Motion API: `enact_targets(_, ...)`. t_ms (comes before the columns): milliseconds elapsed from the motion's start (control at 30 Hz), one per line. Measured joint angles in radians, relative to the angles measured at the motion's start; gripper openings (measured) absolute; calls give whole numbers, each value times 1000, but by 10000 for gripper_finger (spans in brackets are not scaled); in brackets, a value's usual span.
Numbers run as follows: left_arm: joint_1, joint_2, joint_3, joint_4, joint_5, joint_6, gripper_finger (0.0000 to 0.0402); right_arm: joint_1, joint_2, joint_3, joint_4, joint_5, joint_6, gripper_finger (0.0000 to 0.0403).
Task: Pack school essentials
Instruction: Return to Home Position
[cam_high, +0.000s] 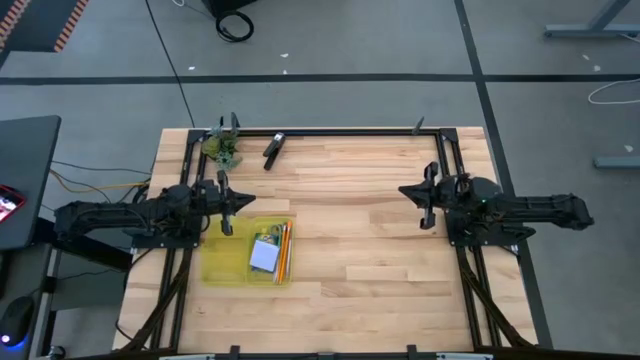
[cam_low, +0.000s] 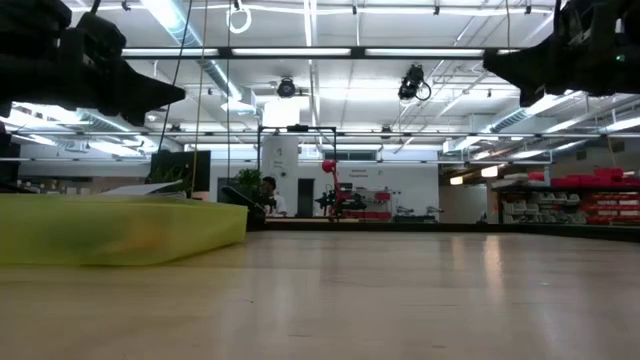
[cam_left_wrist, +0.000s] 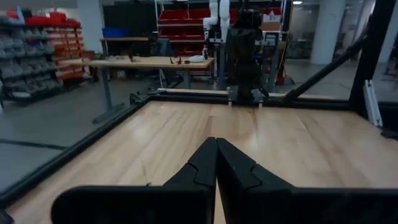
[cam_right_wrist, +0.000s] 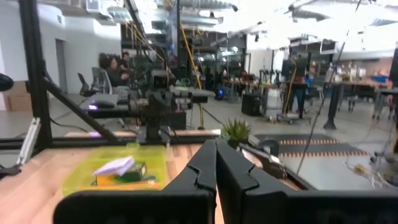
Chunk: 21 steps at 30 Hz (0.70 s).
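A yellow translucent tray (cam_high: 225, 268) sits on the table's left side, about midway between front and back. In it lie a pale blue notepad (cam_high: 264, 257), orange pencils (cam_high: 284, 252) and a green item. The right wrist view shows the tray (cam_right_wrist: 87, 174) with the notepad (cam_right_wrist: 115, 165) in it. My left gripper (cam_high: 226, 202) is shut and hovers just beyond the tray's far edge. My right gripper (cam_high: 424, 203) is shut and waits over the table's right side. Pen and eraser cannot be made out.
A green leafy clump (cam_high: 225, 150) and a black oblong tool (cam_high: 273, 148) lie near the far left edge. A black frame (cam_high: 350, 132) runs around the table. Bare wood (cam_high: 360, 230) spreads between the two arms. People sit in the room beyond.
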Motion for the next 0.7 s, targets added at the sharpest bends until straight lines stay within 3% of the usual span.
enact_targets(700, 0, 0, 0, -1, 0, -21, 27, 0, 1, 0, -49, 16, 38, 10)
